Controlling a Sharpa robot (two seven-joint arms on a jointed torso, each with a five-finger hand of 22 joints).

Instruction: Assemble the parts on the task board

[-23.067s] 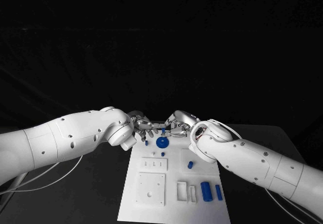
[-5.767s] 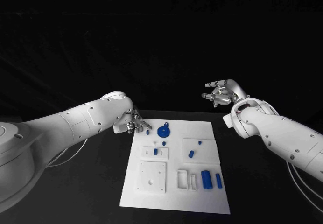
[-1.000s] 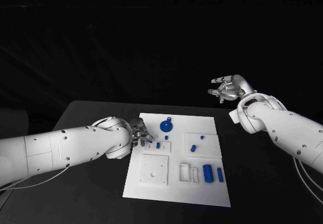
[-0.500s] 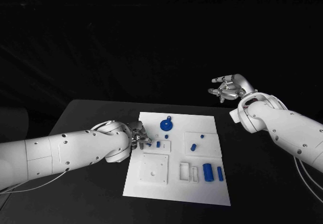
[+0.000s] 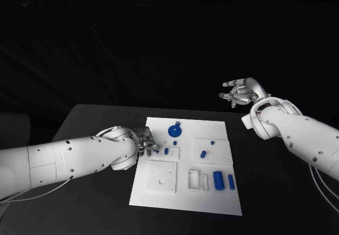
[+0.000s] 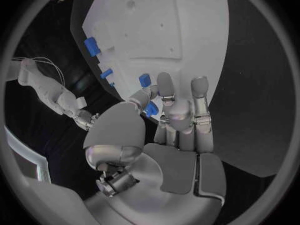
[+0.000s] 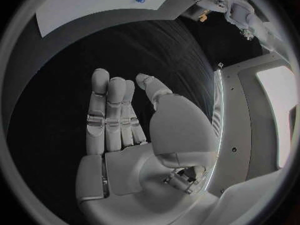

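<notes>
Left robot hand is where your attention belongs: from the head view it sits low at the near-left edge of the task board, its fingers bunched over the small white block that carries a short blue peg, with another small blue part just beyond. You cannot tell from here whether anything is pinched. The blue disc lies further up the board, two blue cylinders lie in the near-right tray area, and another blue piece rests on the right-hand white plate. Your right robot hand is raised well clear of the desk, past the board's far corner, fingers loosely curled and holding nothing. In the left wrist view, the left robot hand has its fingers stretched toward the board, and a small blue part sits right at the tip of the thumb and nearest finger; it looks pinched, though contact is partly hidden. So the step in hand appears to be seating a small peg; your next move calls for fine alignment over its hole and a straight push down. In the right wrist view, the right robot hand is spread flat and released, against the dark backdrop.
</notes>
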